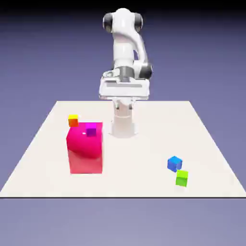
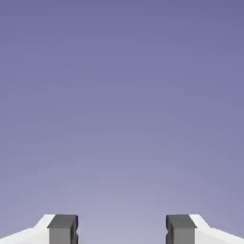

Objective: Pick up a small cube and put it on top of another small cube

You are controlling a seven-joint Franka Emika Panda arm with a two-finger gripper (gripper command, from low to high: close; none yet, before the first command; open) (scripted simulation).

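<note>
Nearest, toward the exterior view's right: one small lime-green cube [image 1: 181,178], on the pale tabletop [image 1: 139,168].

Just behind it, slightly to the exterior view's left: one small blue cube [image 1: 174,164], bright, turned so that an edge faces the camera. Whether the two cubes touch cannot be told.

Toward the exterior view's left: one big pink block [image 1: 85,151], upright, its upper part rounded and deeper in colour, its front paler.

At the block's top, in the exterior view: one small purple cube [image 1: 91,129], overlapping the block; whether it rests on it cannot be told.

By the block's upper left corner: one small cube, orange and yellow [image 1: 73,120]; its support cannot be told.

Farther back, near the middle: one white robot arm [image 1: 124,48], raised above its base. Its gripper [image 2: 122,231] is wide open, the two grey fingertips [image 2: 62,229] well apart, with nothing held between them.

Behind all: a blue-violet backdrop [image 1: 202,62], which also fills the hand view beyond the fingertips.
</note>
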